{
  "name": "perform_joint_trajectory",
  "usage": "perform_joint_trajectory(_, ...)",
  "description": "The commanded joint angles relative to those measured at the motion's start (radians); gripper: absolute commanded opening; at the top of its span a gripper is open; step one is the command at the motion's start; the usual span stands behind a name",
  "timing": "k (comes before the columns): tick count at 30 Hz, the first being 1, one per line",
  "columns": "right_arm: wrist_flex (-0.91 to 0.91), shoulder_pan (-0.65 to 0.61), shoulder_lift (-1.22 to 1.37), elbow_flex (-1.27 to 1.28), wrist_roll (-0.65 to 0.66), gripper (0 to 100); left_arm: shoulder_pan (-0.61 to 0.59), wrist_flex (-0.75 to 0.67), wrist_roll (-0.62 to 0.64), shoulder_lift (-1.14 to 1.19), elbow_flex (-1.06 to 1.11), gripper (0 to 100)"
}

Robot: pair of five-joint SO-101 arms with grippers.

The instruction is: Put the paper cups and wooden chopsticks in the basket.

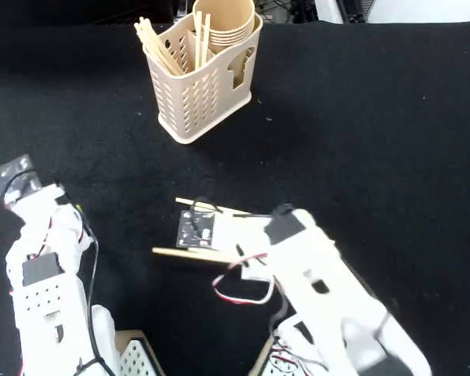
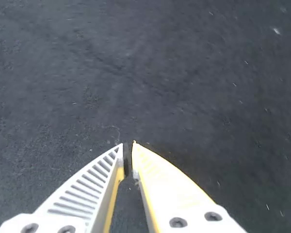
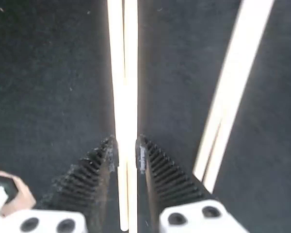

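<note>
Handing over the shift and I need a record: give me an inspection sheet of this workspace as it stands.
Surface: black cloth covers the table.
Job's things: basket upright, holding stacked paper cups and chopsticks; second pair lies beside the gripped pair.
Clutter: nothing seen.
Tools: left tool shut, empty, above cloth; right tool shut on the gripped pair.
Cables: red and white wires at the right arm; black cable along the left arm.
Surroundings: dim equipment past the far edge.
</note>
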Motion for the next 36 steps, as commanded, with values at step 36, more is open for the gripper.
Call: perform_joint_trajectory(36, 0.014, 0.868, -0.769, 0.174, -0.169, 12.9, 0.848, 0.238, -0.592, 0.408, -0.483, 28)
